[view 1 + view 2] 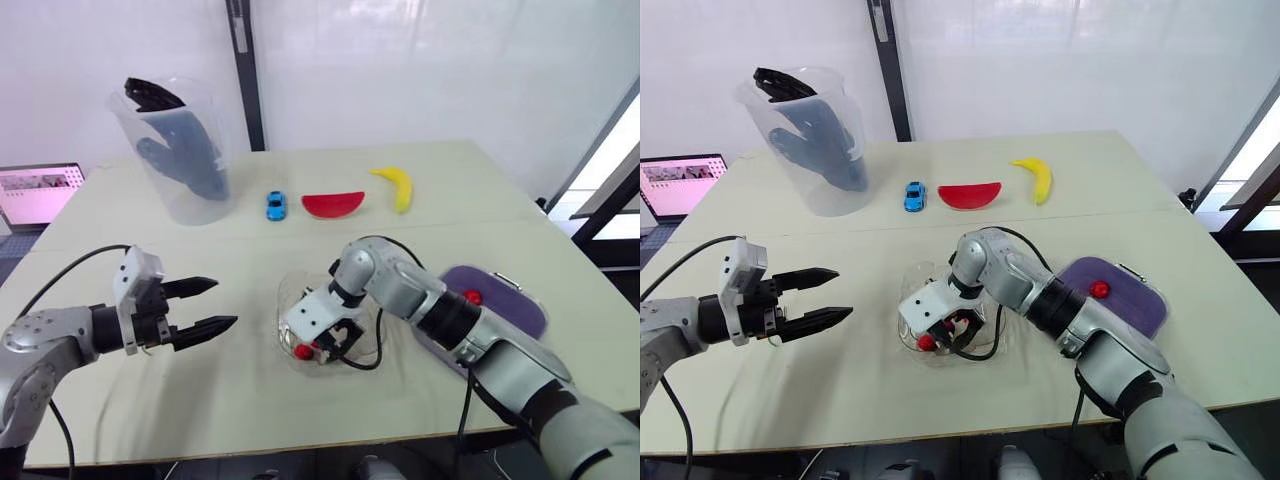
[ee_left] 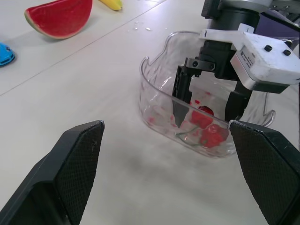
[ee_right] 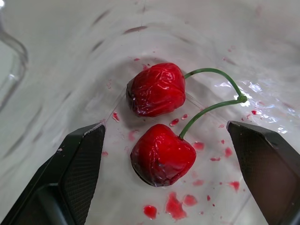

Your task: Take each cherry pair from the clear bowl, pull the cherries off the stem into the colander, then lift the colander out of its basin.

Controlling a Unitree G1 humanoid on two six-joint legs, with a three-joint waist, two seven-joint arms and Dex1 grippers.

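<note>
Right wrist view: the right gripper (image 3: pixel 165 125) is spread over the red, green-stemmed cherry pair (image 3: pixel 161 154) inside the clear plastic bowl (image 2: pixel 154 101), seemingly for pinching. Nearby, the left gripper (image 1: pixel 225 303) is held open.

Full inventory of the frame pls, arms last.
table: 1, cream, under everything
clear bowl: 1, transparent, table centre
cherry pair: 1, red, green stems, in bowl
colander: 1, purple, right of bowl
single cherry: 1, red, on colander
banana: 1, yellow, far side
watermelon slice: 1, red, left of banana
toy car: 1, blue, left of slice
jug: 1, clear, far left, dark items inside
laptop: 1, lit screen, beyond table's left edge
left pincer: 1, black, open, left of bowl
right pincer: 1, black, open, inside bowl, astride cherry pair
</note>
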